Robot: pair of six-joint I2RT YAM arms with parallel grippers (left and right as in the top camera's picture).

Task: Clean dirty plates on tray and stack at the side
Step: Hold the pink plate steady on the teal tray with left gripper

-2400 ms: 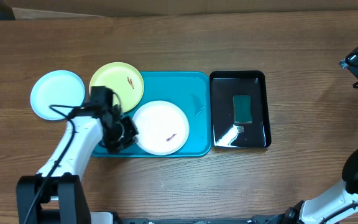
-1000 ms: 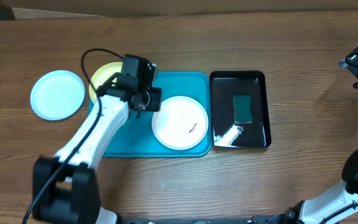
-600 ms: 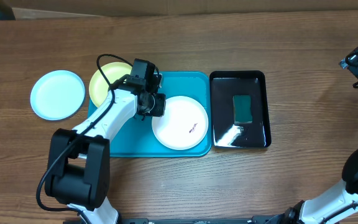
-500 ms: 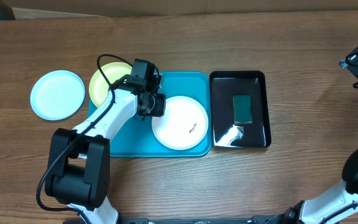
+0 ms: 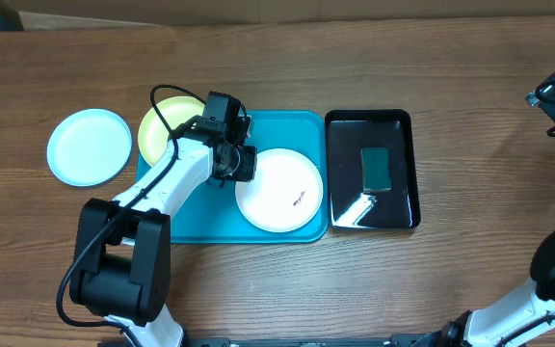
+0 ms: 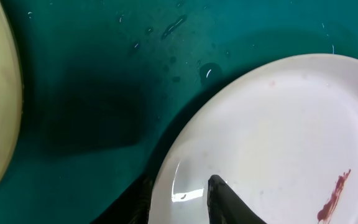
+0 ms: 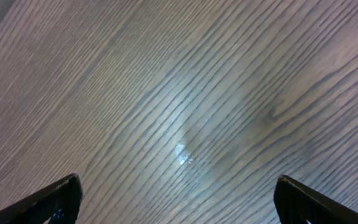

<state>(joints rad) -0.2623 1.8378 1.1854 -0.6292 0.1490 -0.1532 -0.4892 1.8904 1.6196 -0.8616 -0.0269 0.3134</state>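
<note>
Blue plate [image 5: 89, 146] sits alone on the surface [image 5: 258, 58] left of the tray [image 5: 200, 217]. No marks show on it from above, so it is probably the finished one and the base of the stack. Yellow-green plate [image 5: 167, 130] lies across the tray's top-left corner, partly hidden by the arm, so I can't tell if it is clean. Left claw [image 5: 242, 166] is at the left rim of the white plate [image 5: 279, 189]. The wrist view shows one finger on top of the rim and the other outside it, so it reads as not yet pinching that plate. The white plate lies on the tray's right half with a red-brown smear [image 6: 334, 193], so it is not cleaned. Black tray [image 5: 369, 118] just beside holds a green pad [image 5: 376, 169]. Right claw [image 7: 178, 183] hangs far right over bare wood, fingers wide apart, holding nothing. Roughly one of three done, nothing stacked.
</note>
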